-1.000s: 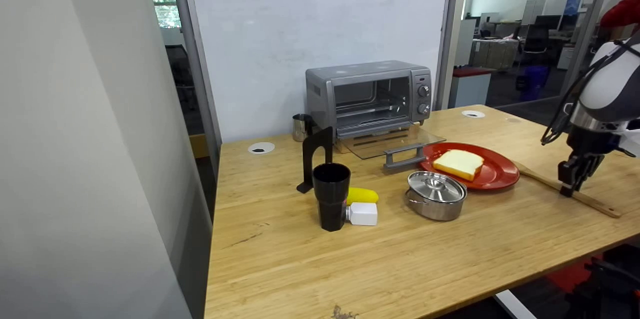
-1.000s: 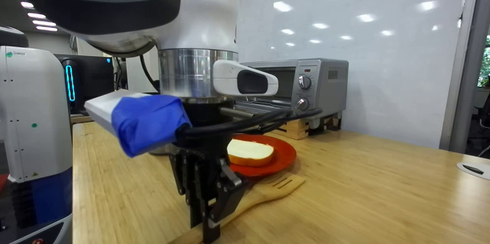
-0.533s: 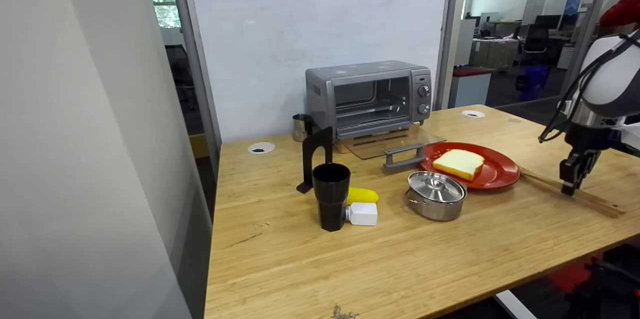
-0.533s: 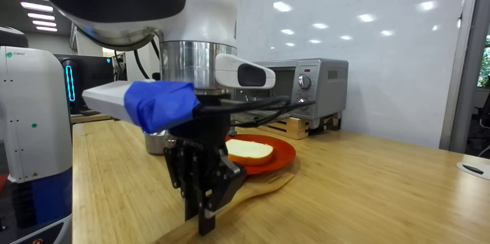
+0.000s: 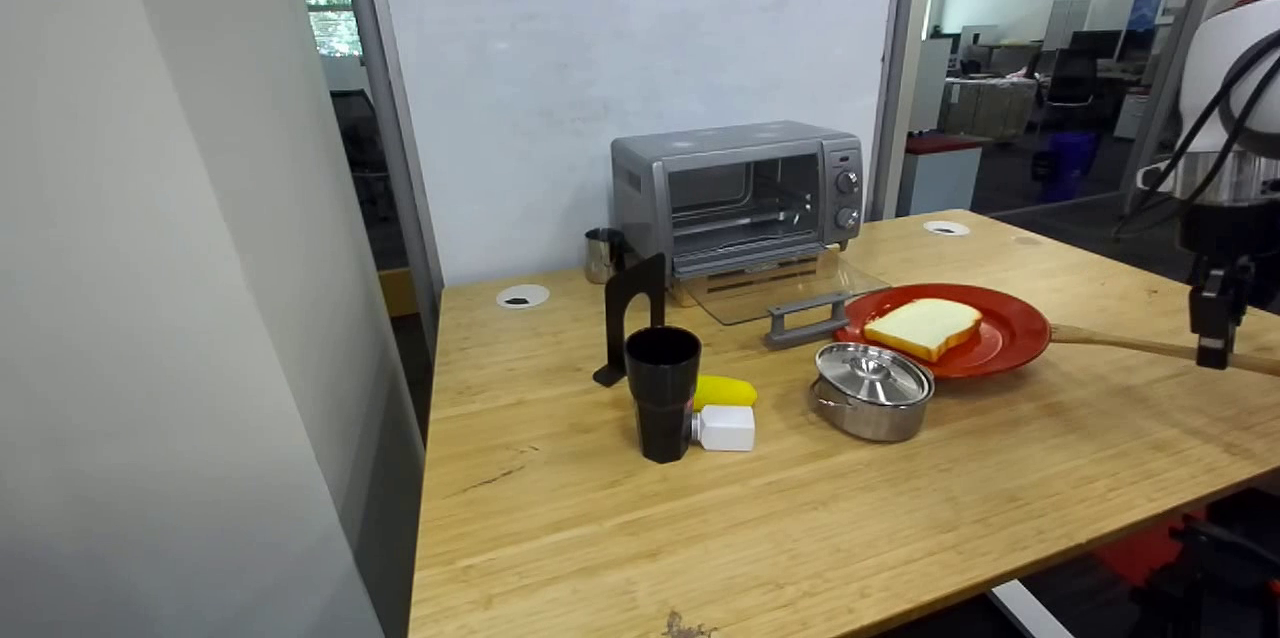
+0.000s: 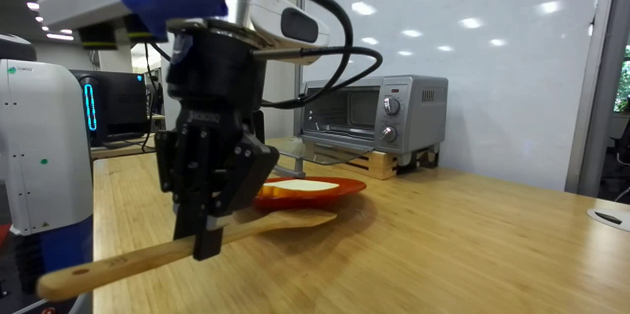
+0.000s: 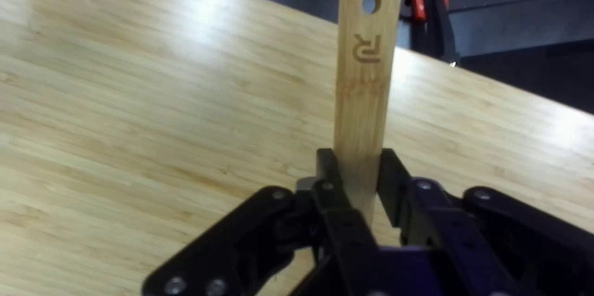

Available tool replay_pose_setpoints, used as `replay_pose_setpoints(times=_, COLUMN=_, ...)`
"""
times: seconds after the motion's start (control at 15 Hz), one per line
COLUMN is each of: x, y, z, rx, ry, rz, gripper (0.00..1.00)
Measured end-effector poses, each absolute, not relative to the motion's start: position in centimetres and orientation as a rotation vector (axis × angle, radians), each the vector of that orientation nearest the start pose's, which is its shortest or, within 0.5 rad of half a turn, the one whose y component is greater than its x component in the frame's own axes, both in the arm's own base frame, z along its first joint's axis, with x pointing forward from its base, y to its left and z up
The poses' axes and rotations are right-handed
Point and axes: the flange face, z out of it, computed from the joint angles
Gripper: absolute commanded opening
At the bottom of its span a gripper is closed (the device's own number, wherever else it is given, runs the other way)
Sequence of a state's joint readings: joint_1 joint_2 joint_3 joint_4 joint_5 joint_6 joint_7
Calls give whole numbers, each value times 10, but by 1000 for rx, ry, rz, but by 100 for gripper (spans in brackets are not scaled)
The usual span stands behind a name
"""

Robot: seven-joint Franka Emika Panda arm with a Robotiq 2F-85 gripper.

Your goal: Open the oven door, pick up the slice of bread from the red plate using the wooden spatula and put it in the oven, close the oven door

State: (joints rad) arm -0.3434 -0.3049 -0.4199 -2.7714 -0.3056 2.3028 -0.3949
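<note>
My gripper is shut on the handle of the wooden spatula and holds it above the table. In the exterior views the gripper shows at the right edge and at left centre. The spatula is tilted, its flat end at the red plate's near edge, seemingly under the rim. The red plate looks slightly tipped. The slice of bread lies on it; it also shows here. The oven stands at the back, its oven door folded down open.
A lidded metal pot stands in front of the plate. Left of it are a white bottle, a yellow object, a black cup and a black bracket. A metal pitcher stands beside the oven.
My gripper has risen and moved away from the oven, lifting the spatula off the table. The plate's near rim has risen; the bread has shifted slightly. The door hangs slightly lower.
</note>
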Motion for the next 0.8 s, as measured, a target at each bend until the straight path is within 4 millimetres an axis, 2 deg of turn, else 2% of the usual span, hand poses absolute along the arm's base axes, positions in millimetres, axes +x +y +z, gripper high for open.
replay_pose_setpoints(times=0.6, x=198, y=-235, z=312, rx=-2959, ry=89, rz=787, gripper=6)
replay_pose_setpoints(times=0.8, x=187, y=-229, z=329, rx=-2946, ry=1, rz=893, gripper=6)
